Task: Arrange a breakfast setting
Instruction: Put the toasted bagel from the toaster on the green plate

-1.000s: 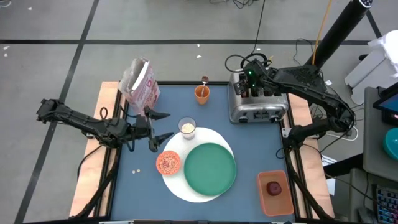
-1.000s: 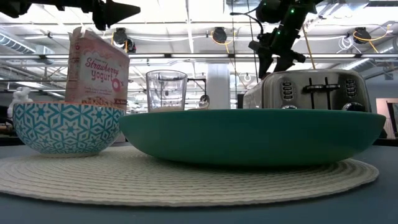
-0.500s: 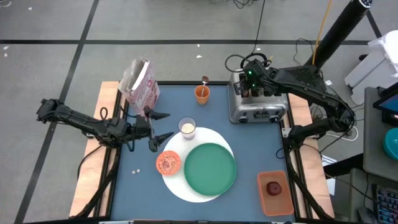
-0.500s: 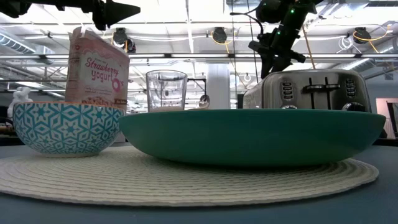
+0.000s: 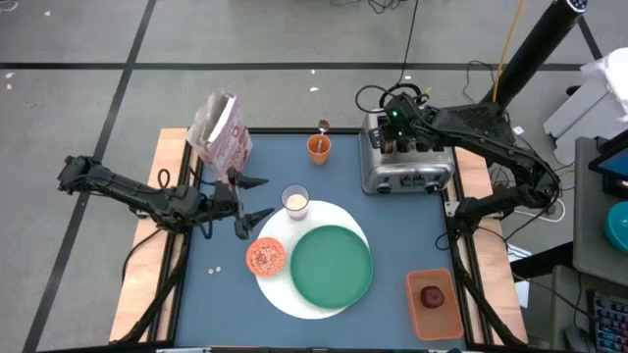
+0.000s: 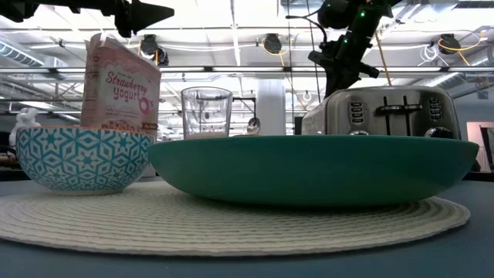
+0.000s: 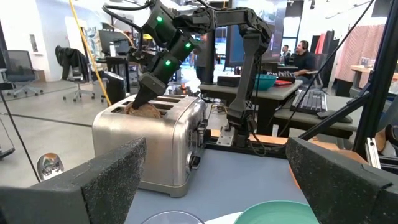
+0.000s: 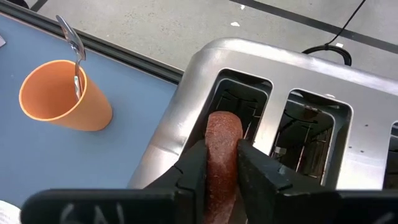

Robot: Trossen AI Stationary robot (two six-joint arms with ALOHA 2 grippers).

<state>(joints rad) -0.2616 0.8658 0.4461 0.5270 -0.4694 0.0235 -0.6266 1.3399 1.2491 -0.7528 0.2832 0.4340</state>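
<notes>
One brown bagel (flat, rough) pinched between the right gripper fingers over one silver four-slot toaster; left gripper wide open, empty

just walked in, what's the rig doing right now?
Breakfast setup, mid-run. The right gripper is over the toaster at the back of the table, its fingers closed around a brown bagel standing in one slot. The left gripper hangs open beside the cereal box, holding nothing. The green plate, bowl and glass sit on the round mat; the spoon stands in an orange cup.
</notes>
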